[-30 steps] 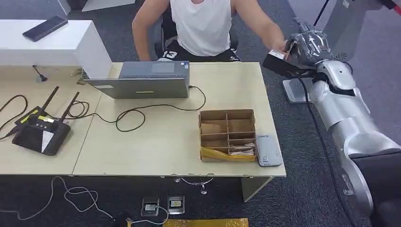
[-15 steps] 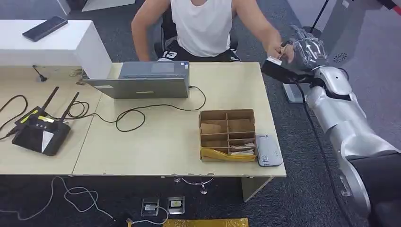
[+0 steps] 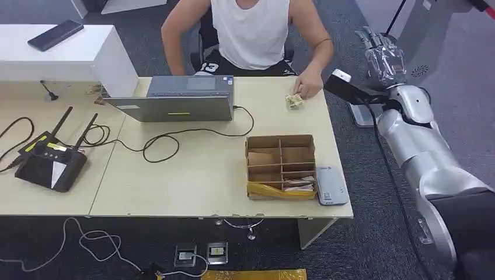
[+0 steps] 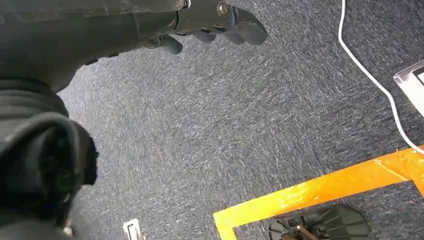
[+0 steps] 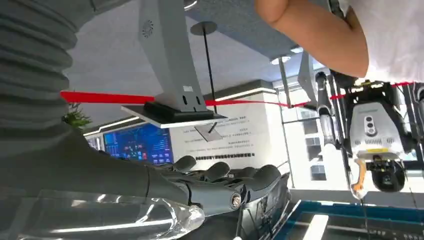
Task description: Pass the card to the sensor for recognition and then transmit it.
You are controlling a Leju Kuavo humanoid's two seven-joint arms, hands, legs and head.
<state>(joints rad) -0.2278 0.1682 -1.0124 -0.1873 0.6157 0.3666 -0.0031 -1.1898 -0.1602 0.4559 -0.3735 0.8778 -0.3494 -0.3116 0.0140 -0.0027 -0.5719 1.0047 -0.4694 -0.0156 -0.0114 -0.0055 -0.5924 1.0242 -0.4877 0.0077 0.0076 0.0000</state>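
Since the small pale card (image 3: 293, 101) now lies on the beige wooden desk (image 3: 192, 175) under the seated person's hand (image 3: 307, 86), at one o'clock from the brown divided cardboard box (image 3: 281, 165), the handover looks done. Raised at two o'clock, the silver right hand (image 3: 384, 57) holds nothing, fingers apart; the left hand (image 4: 210, 22) hangs empty over grey carpet, fingers loose.

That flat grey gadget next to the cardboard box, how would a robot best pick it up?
Probably by its two short ends, coming straight down from above with the right hand, which is on that side. The grey gadget lies flat on the table, and one long side sits close against the cardboard box, leaving little room for fingers there.
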